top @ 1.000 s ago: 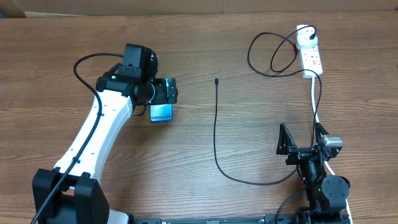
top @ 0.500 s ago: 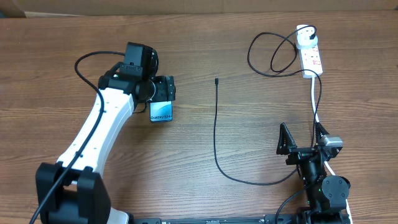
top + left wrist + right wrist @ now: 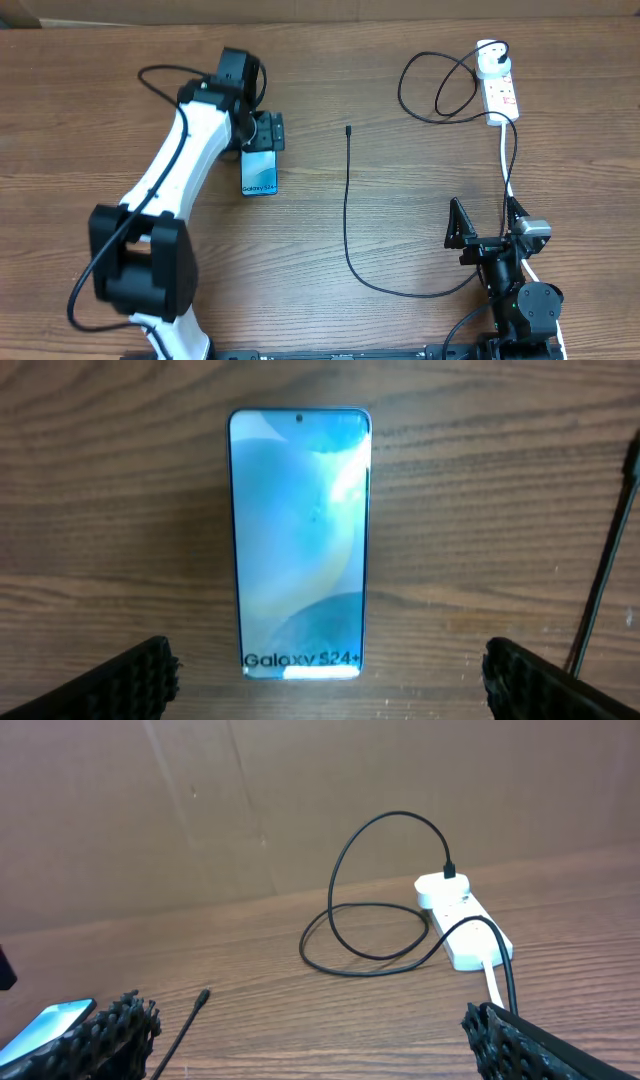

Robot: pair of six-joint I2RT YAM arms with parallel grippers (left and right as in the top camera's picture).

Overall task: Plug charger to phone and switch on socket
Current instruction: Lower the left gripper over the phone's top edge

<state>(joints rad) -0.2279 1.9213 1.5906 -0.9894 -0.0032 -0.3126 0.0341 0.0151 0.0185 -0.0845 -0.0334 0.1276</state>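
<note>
1. The phone (image 3: 300, 540) is lying flat and face up on the left half of the wooden table (image 3: 100, 80). Its lit blue-white screen is showing "Galaxy S24+" along the edge nearer the robot, and nothing is sitting in its port.
2. The left gripper (image 3: 266, 135) is hovering over the phone's farther end with its jaws spread wide. In the left wrist view its fingers (image 3: 140, 680) are flanking the phone with bare wood showing on both sides, and they are gripping nothing.
3. The charger (image 3: 346, 210) is lying to the right of the phone, well apart from it.
   - Its small black tip is pointing toward the far edge of the table.
   - The thin black cable is running straight back toward the robot and bending right in front of the right arm.
   - It is then heading up the right side and looping loosely just left of the socket (image 3: 503, 95).
4. The charger's round white adapter (image 3: 489, 62) is sitting in the far end of the socket, which is lying at the far right of the table. The red switches are too small to read as on or off.
5. A white cord (image 3: 505, 165) is leaving the socket's near end and running toward the right arm.
6. The right gripper (image 3: 487, 228) is hovering above the table at the front right with its jaws fully spread and holding nothing. The black cable is passing close beside it.
7. A brown cardboard wall (image 3: 150, 810) is standing behind the table.
</note>
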